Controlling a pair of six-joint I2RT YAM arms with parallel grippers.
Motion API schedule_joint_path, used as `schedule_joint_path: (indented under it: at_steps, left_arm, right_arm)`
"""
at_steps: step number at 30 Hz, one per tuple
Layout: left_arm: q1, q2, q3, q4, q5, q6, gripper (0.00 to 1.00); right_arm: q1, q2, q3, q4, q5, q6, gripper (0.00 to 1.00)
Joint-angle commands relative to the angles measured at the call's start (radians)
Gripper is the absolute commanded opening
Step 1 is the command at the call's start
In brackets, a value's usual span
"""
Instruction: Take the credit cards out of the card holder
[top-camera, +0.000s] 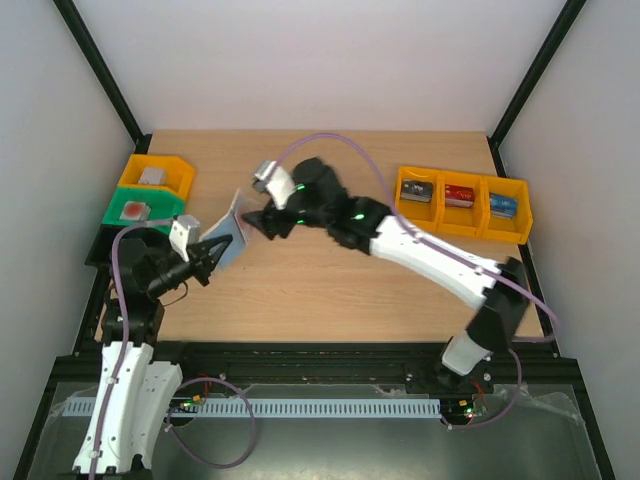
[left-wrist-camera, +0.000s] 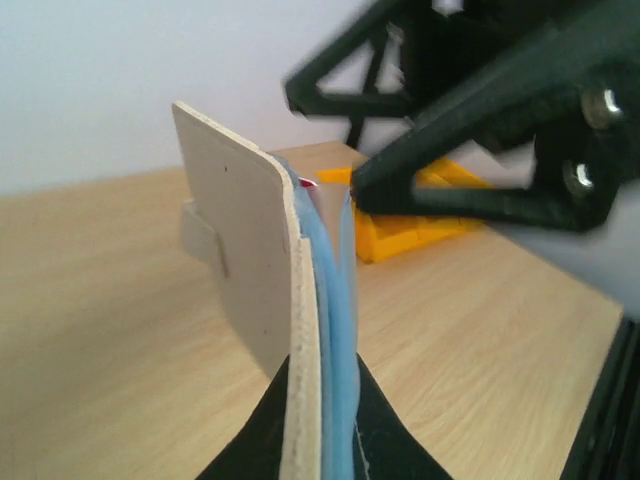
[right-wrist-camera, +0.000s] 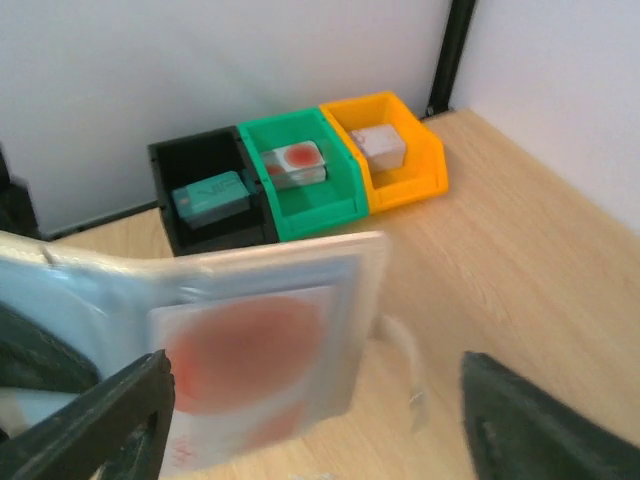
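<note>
My left gripper (top-camera: 207, 256) is shut on the lower edge of the card holder (top-camera: 232, 234) and holds it upright above the table. In the left wrist view the card holder (left-wrist-camera: 245, 240) stands edge-on, beige outside with blue layers inside, pinched between my left gripper's (left-wrist-camera: 322, 372) black fingers. A red credit card (right-wrist-camera: 240, 360) shows blurred through the holder's pale inner pocket (right-wrist-camera: 330, 270). My right gripper (top-camera: 263, 221) is at the holder's top edge with its jaws open. One of its fingers (left-wrist-camera: 410, 180) rests by the blue lip. No card is between its fingers.
At the table's left edge stand a yellow bin (top-camera: 155, 173), a green bin (top-camera: 140, 208) and a black bin (right-wrist-camera: 205, 195), each with a small box. Three yellow bins (top-camera: 462, 200) with boxes sit at the right. Black frame posts stand at the back corners.
</note>
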Motion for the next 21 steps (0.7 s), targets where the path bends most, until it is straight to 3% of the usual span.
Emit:
schedule_joint_path:
  at_steps: [1, 2, 6, 13, 21]
  left_arm:
    - [0.003, -0.022, 0.115, -0.158, 0.264, 0.402, 0.02]
    - [0.002, -0.022, 0.129, -0.189, 0.296, 0.438, 0.02]
    - [-0.001, -0.031, 0.16, -0.209, 0.4, 0.468, 0.02]
    - [-0.001, -0.032, 0.156, -0.007, 0.351, 0.217, 0.02]
    - [-0.001, -0.029, 0.158, -0.003, 0.289, 0.182, 0.02]
  right_arm:
    - [-0.115, -0.212, -0.117, 0.008, -0.457, -0.167, 0.92]
    - [-0.143, -0.233, -0.137, -0.003, -0.512, -0.184, 1.0]
    - [-0.232, -0.268, -0.16, -0.078, -0.67, -0.241, 0.99]
    - [-0.241, -0.232, -0.127, -0.21, -0.868, -0.332, 0.99]
    - [-0.242, -0.232, -0.06, -0.476, -0.841, -0.516, 0.99]
